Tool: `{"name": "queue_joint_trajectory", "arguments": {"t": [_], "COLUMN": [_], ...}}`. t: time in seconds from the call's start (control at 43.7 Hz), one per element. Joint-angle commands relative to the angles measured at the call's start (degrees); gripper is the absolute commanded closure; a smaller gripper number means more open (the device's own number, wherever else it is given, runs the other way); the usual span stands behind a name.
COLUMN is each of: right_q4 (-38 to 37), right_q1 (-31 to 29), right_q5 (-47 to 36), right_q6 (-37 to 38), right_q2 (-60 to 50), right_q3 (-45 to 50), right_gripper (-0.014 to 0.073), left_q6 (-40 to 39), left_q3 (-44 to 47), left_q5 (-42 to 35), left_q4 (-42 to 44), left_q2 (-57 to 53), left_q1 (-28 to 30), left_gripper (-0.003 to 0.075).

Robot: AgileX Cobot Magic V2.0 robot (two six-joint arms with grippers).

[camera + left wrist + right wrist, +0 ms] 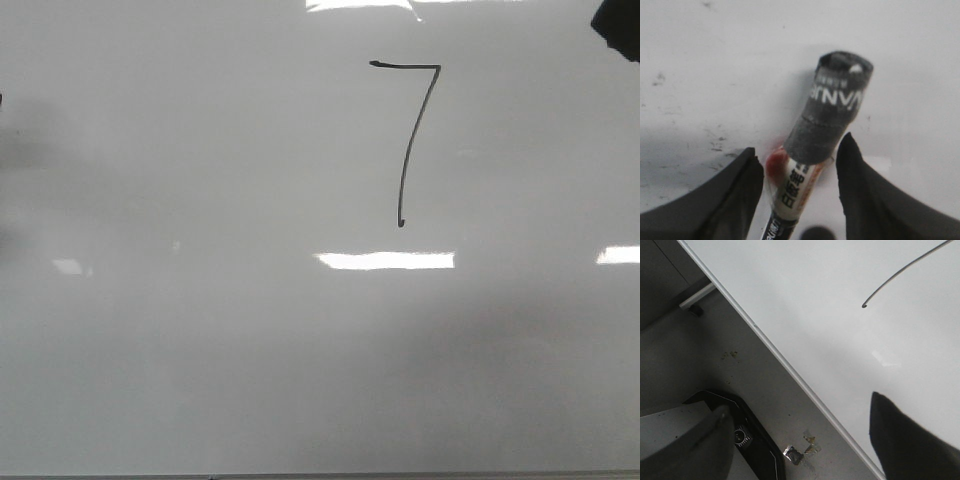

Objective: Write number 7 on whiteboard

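Glossy grey-white, the whiteboard [200,350] fills the front view, streaked with bright glare patches, and the number 7 [408,140] stands drawn in thin black line on its upper right part. Over the board, the left gripper [800,170] is clamped on a marker [812,150], its dark grey cap pointing away from the wrist and its two dark fingers [725,195] pressing the white printed barrel from either side. At the board's near edge the right gripper [805,435] holds nothing, its fingers [905,440] spread wide apart, one above the board and the other above the grey floor [770,390] beside it
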Motion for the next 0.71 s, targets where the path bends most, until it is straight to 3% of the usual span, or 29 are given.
{"name": "queue_joint_trajectory", "arguments": {"t": [0.0, 0.229, 0.573, 0.687], "right_q4": [1.5, 1.5, 1.5, 0.6], "right_q1": [-0.4, -0.4, -0.4, -0.4], "right_q5": [-2.1, -1.7, 0.1, 2.5], "right_q6": [0.0, 0.0, 0.5, 3.6], "right_q2": [-1.0, -1.0, -2.2, -5.3], "right_q3": [-1.1, -1.1, -2.4, -4.4], "right_gripper": [0.0013, 0.0013, 0.0013, 0.0013], "left_q6": [-0.4, -0.4, -0.3, -0.3], "left_q3": [-2.1, -3.4, -11.9, -15.6], "left_q5": [-3.5, -2.6, 10.9, 17.6], "left_q4": [-0.6, 0.0, 5.1, 7.1], "left_q2": [-1.6, -1.6, -1.6, -2.5], "left_q1": [0.2, 0.2, 0.2, 0.2], "left_gripper": [0.0365, 0.0365, 0.0365, 0.0365]}}
